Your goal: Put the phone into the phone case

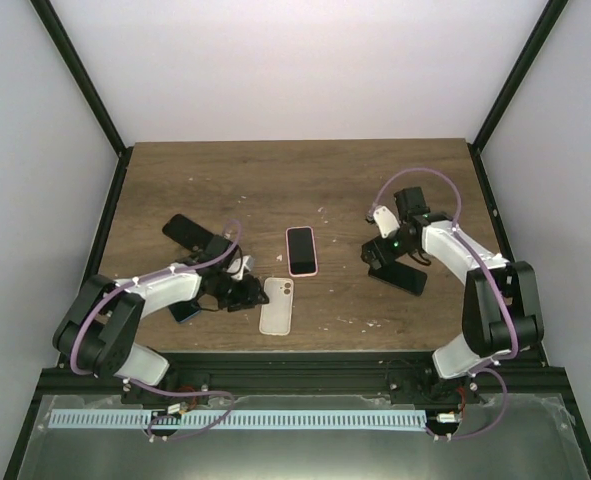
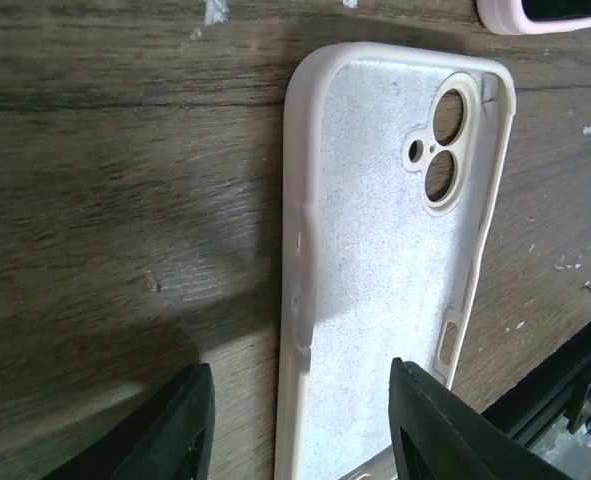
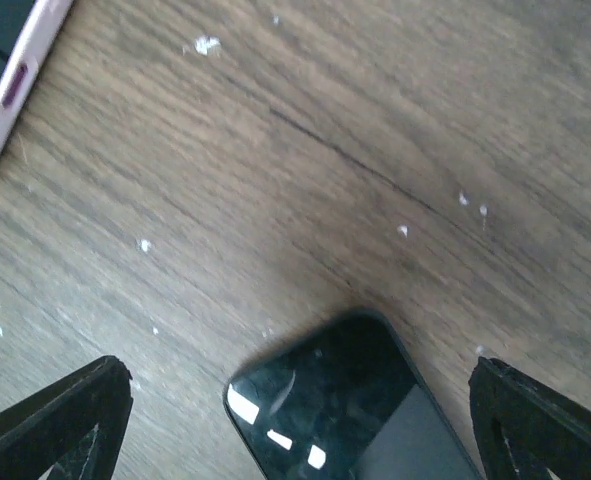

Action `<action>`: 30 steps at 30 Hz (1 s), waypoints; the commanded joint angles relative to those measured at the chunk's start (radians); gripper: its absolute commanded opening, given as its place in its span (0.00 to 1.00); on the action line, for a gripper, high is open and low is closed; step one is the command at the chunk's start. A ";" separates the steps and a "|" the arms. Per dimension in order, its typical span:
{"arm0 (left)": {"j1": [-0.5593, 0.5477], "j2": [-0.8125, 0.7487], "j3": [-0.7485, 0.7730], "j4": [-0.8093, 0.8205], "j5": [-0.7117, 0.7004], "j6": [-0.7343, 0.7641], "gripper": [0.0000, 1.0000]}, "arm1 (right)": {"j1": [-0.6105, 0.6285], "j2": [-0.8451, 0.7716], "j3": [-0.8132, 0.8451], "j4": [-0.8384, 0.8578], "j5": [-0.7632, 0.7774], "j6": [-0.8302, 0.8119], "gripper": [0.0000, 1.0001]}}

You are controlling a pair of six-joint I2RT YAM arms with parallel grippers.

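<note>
The table (image 1: 275, 180) is dark brown wood grain, flecked with white specks. At the centre of the top view lies a pink-cased phone (image 1: 300, 250), its screen black. Just below it sits the empty case (image 1: 276, 305), creamy white, faintly sparkly inside. At the bottom of the right wrist view, a glossy black phone (image 3: 345, 410). The arms (image 1: 165, 288) are white and black, with purple cable (image 1: 421, 172)

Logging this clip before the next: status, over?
Left gripper open at left long side of empty case, inside up. Right gripper open above black phone, not gripping. Pink-cased phone lies clear of the case.
</note>
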 commanded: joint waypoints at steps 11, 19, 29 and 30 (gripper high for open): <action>-0.006 -0.030 -0.060 0.034 0.056 0.006 0.54 | -0.055 0.056 -0.081 -0.013 0.094 -0.214 0.98; -0.051 -0.019 -0.081 0.082 0.067 -0.039 0.54 | -0.057 0.068 -0.140 0.030 0.163 -0.250 0.97; -0.078 -0.021 -0.095 0.122 0.073 -0.080 0.54 | -0.056 0.114 -0.095 0.022 0.169 -0.215 0.91; -0.078 -0.021 -0.095 0.127 0.076 -0.085 0.54 | -0.056 0.123 -0.089 0.021 0.165 -0.204 0.90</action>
